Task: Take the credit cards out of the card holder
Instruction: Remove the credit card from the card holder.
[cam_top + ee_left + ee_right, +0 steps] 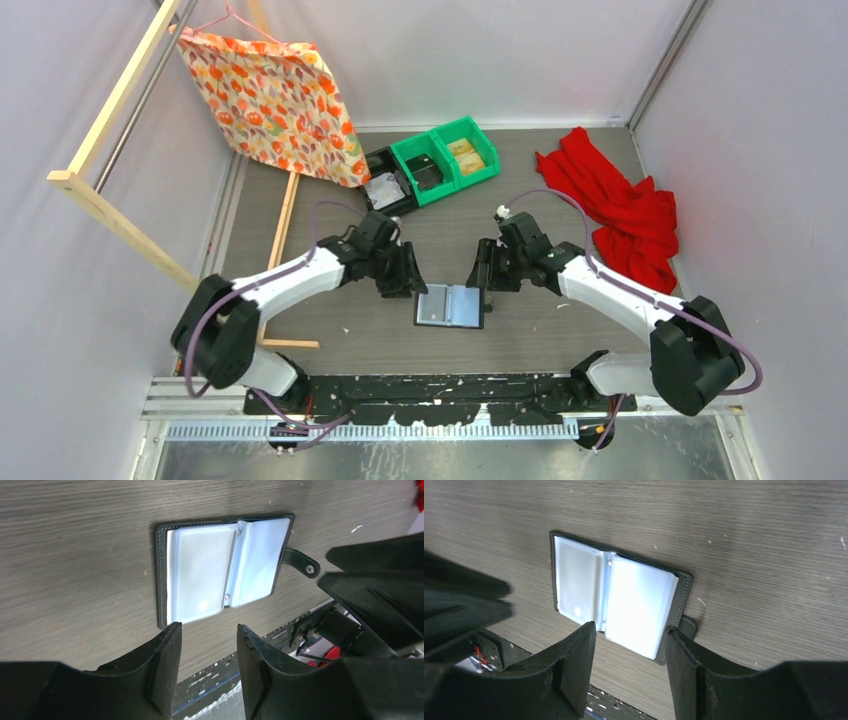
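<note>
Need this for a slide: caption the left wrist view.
Open card holder flat on table, left gripper poised near it, jaws apart.

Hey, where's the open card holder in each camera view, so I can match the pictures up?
Top external: card holder lies open, centre, slightly below the middle.
Left wrist: card holder upper centre, snap tab sticking out right.
Right wrist: card holder centre left, snap tab peeking out lower right.
Shared landmark: black rail, near the bottom of every view.
</note>
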Controlling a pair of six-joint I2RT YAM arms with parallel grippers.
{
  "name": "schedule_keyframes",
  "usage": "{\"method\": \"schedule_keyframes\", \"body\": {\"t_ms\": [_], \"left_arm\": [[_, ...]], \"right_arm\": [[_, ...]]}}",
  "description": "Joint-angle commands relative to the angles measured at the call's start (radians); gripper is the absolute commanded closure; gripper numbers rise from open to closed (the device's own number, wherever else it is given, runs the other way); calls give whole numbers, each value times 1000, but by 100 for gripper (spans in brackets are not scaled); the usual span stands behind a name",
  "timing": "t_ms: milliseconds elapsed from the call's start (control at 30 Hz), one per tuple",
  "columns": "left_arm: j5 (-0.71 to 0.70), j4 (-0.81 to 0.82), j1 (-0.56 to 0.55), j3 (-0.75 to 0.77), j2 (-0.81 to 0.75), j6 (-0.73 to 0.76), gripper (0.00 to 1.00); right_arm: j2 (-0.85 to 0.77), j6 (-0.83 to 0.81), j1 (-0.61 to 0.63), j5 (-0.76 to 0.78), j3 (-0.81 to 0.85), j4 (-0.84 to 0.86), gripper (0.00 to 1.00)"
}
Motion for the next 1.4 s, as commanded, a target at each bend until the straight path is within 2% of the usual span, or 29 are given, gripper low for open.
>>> {"method": "schedule_keyframes", "body": {"t_ms": [0, 367, 533, 767, 967, 1200, 1267, 1367], "left_arm": [[47, 195, -24, 17, 109, -31, 54], [10, 145, -42, 80, 247, 34, 54], [86, 167, -56, 93, 310, 38, 55], [104, 173, -84, 125, 348, 29, 55], [225, 312, -93, 129, 366, -24, 55], [288, 399, -104, 159, 395, -70, 56], [265, 366, -104, 172, 376, -58, 58], [113, 180, -104, 193, 311, 3, 57]], "right_arm": [[-30, 58, 11, 16, -20, 116, 43], [26, 62, 11, 27, -63, 182, 43], [32, 46, 10, 49, -67, 177, 43], [56, 57, 11, 58, -89, 196, 43], [79, 64, 11, 64, -119, 216, 43], [66, 76, 11, 71, -144, 221, 43], [42, 75, 11, 77, -144, 207, 43], [-15, 65, 10, 96, -137, 166, 43]]}}
